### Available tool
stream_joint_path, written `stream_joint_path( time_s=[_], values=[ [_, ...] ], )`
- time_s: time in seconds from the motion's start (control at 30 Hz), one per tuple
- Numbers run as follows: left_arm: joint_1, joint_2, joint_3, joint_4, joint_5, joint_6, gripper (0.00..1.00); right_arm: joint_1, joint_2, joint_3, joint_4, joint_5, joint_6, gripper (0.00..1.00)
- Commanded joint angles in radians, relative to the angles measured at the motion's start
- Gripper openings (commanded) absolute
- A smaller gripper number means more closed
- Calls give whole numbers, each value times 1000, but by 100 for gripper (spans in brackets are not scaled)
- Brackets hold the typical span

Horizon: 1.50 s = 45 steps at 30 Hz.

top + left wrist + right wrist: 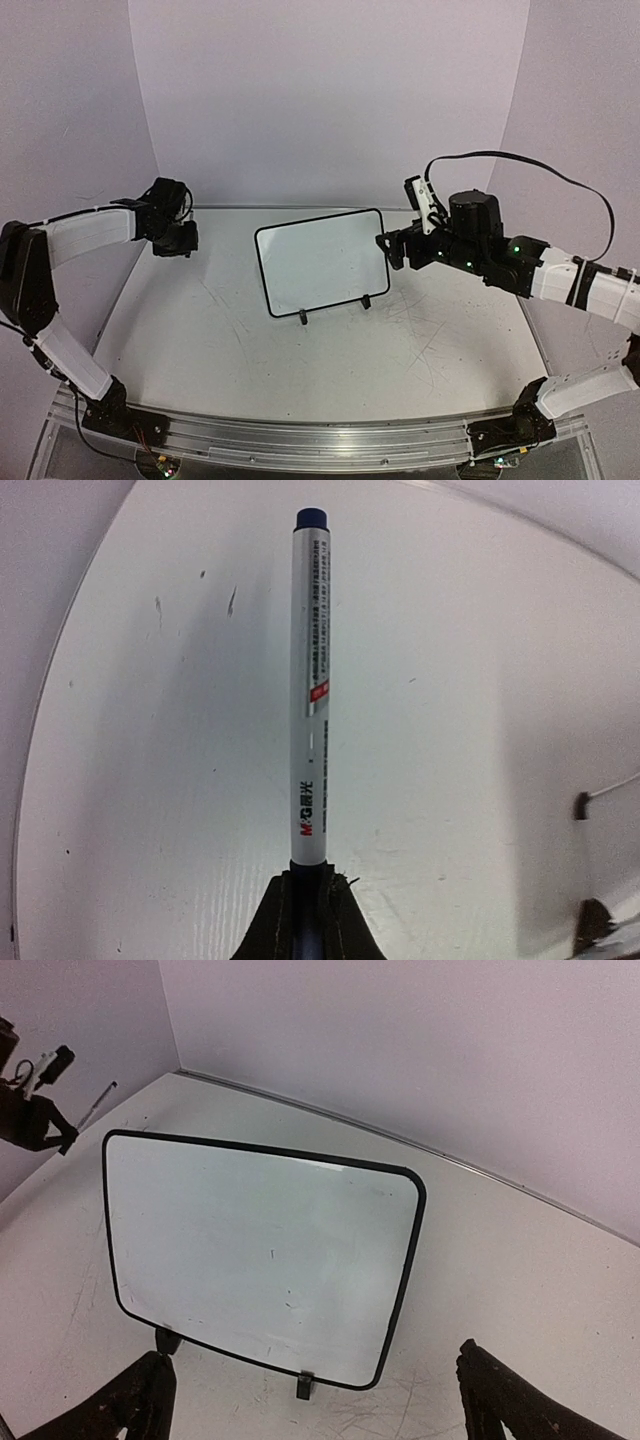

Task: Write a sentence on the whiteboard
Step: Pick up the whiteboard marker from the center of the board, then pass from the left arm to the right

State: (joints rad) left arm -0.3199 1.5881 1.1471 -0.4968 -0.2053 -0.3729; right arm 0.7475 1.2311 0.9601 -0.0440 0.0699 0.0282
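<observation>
1. Gripping a marker (310, 680) by its near end, the left end effector (310, 915) is clamped tight. The round white barrel reads "M&G" beside a red tag and fine print too small to read, and its far tip is blue.
2. The matte white tabletop (200, 340) is scuffed with thin dark scratches.
3. The whiteboard (320, 262) stands mid-tabletop on two small black feet (302, 318), leaning back. It is glossy and blank, with a thin black rounded-corner frame.
4. The right end effector (388, 250), spread wide, hovers just beside the board's right edge.
</observation>
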Motion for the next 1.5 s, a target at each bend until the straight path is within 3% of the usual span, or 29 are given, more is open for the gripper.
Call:
stream_joint_path(
  time_s=[0.0,0.2,0.33,0.53,0.87,1.03,1.23,1.3,1.33,1.43,1.47],
  values=[
    [-6,-153,4,40,168,37,0,1,48,96,34,-25,34,98],
    [-94,-351,-58,210,438,128,0,1,106,187,23,-151,153,98],
    [-288,-395,-104,373,445,173,0,1,187,284,15,-341,293,98],
    [-455,-330,-112,519,429,207,0,2,319,442,-1,-604,444,94],
    [-619,-174,-35,521,360,270,0,13,368,405,76,-706,490,77],
    [-656,-168,-28,518,322,292,0,18,386,382,92,-727,496,61],
    [-659,-193,-32,504,303,279,0,17,380,360,100,-779,485,13],
    [-658,-207,-37,503,298,249,21,16,362,346,101,-784,474,2],
    [-657,-221,-44,503,299,236,39,15,345,337,102,-779,465,0],
    [-632,-277,-111,525,412,177,72,14,290,305,138,-791,428,0],
    [-610,-295,-140,556,478,147,75,14,274,294,151,-802,415,0]
  ],
)
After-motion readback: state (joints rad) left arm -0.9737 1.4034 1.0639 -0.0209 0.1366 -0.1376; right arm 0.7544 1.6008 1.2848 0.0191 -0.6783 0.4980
